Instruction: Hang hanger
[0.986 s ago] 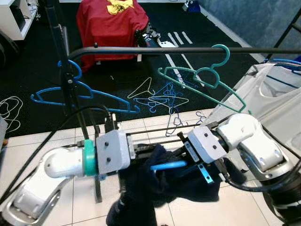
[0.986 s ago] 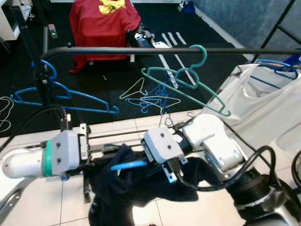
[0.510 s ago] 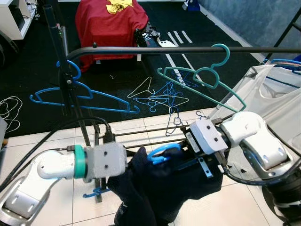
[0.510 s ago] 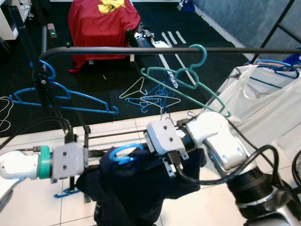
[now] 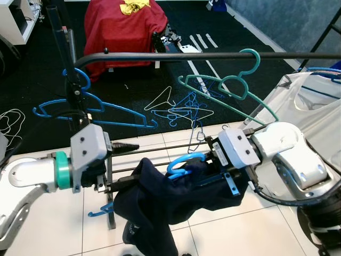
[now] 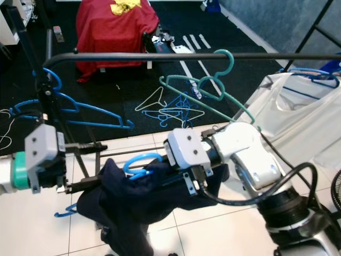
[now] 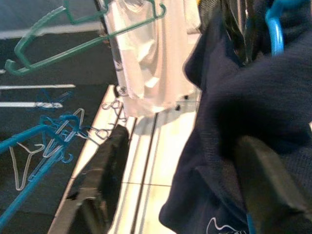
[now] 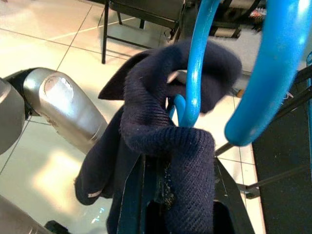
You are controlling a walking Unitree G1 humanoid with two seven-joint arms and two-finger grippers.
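A blue hanger (image 5: 184, 161) carries a navy garment (image 5: 160, 205), its hook standing up out of the cloth. My right gripper (image 5: 206, 172) is shut on the hanger at its neck, its fingers partly buried in the cloth. In the right wrist view the hanger hook (image 8: 195, 73) rises from the garment collar (image 8: 170, 131). My left gripper (image 5: 130, 164) is open at the garment's left edge; its lower finger touches the cloth and its upper finger (image 5: 128, 145) points free. The black clothes rail (image 5: 186, 56) runs across above and behind.
On the rail hang a green hanger (image 5: 234, 88) and a blue hanger (image 5: 90, 109) near the left post, and a white fabric bin stands at the right. Loose hangers (image 5: 181, 112) lie on the dark floor. A red cloth (image 5: 125, 24) covers something at the back. Low crossbars (image 5: 160, 152) pass under the garment.
My left gripper has drawn back to the left out of the garment and now stands open. The blue hook has turned upright, and the right gripper keeps its hold.
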